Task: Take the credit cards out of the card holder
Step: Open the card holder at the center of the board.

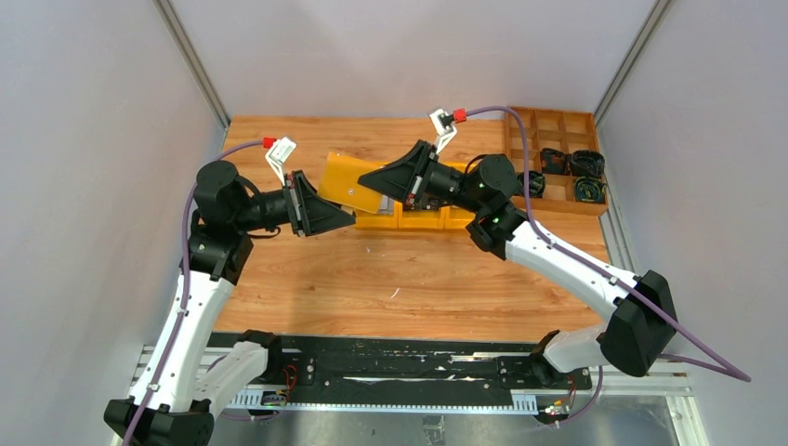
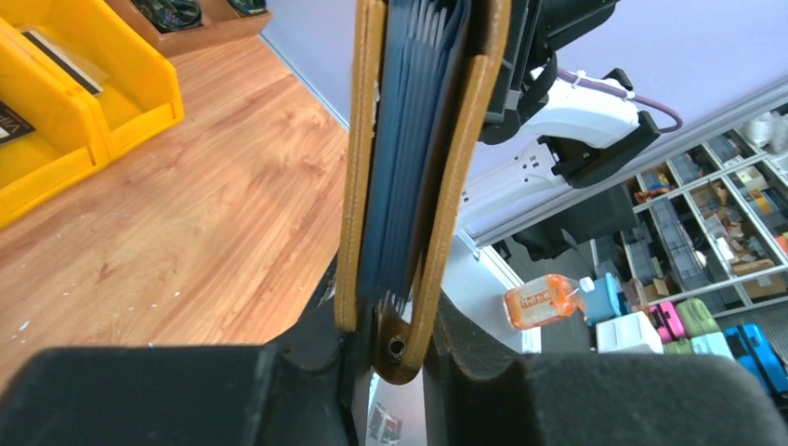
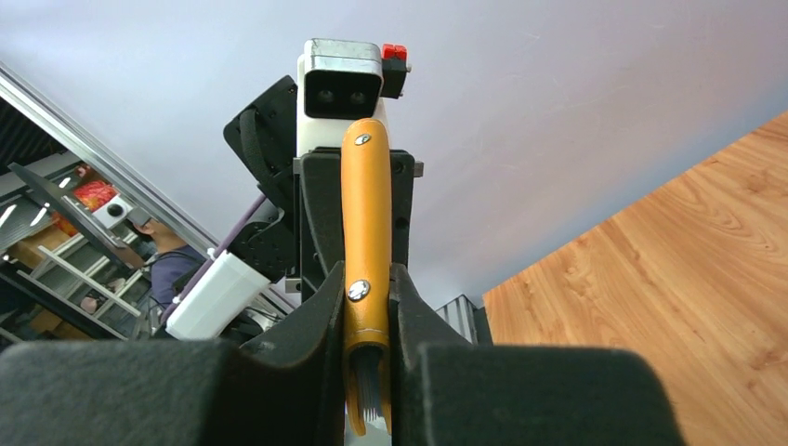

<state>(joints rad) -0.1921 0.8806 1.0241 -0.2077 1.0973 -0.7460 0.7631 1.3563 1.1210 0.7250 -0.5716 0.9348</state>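
Observation:
The card holder (image 1: 346, 182), mustard-yellow with a small silvery snap, hangs in the air above the table, held between both grippers. My left gripper (image 1: 344, 219) is shut on its near lower end; in the left wrist view (image 2: 390, 346) the holder (image 2: 358, 167) stands edge-on and slightly spread. Thin blue-grey layers (image 2: 418, 139) fill it; I cannot tell the credit cards from pockets. My right gripper (image 1: 370, 178) is shut on the other end. In the right wrist view (image 3: 369, 372) it clamps the holder's yellow spine (image 3: 367, 223), with thin grey edges (image 3: 372, 379) showing between the fingers.
A row of yellow bins (image 1: 420, 221) stands on the wooden table just behind the holder; two of them show in the left wrist view (image 2: 65, 111). A brown wooden divided tray (image 1: 556, 125) with black items stands at the back right. Grey walls enclose the table.

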